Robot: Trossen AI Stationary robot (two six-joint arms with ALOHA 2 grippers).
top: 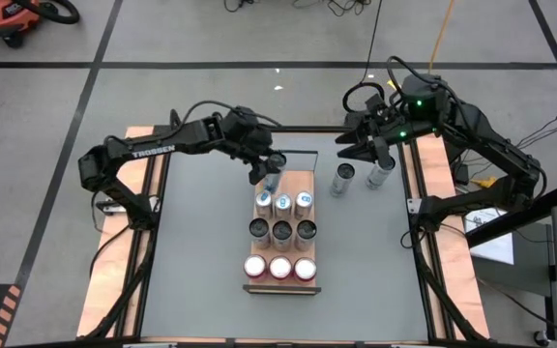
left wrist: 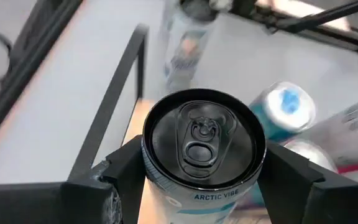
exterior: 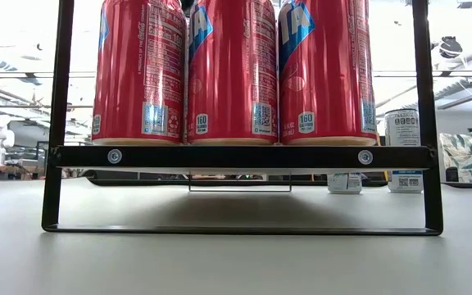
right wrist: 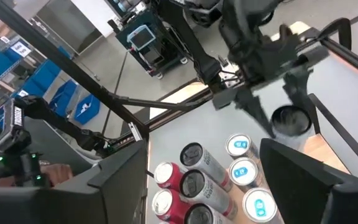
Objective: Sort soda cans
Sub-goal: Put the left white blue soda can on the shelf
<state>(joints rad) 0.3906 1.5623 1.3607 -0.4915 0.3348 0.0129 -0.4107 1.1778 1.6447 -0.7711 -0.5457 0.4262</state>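
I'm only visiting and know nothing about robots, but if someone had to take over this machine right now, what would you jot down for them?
Left gripper: shut on a dark-topped silver can, at the far end of the wooden rack.
Right gripper: open, holding nothing, above the table's far right, near two loose silver cans.
Done: on the rack stand three red cans in the near row, three dark-topped silver cans in the middle, three blue cans behind them.
Left: set down the held can in the far row, then bring over the two loose ones.
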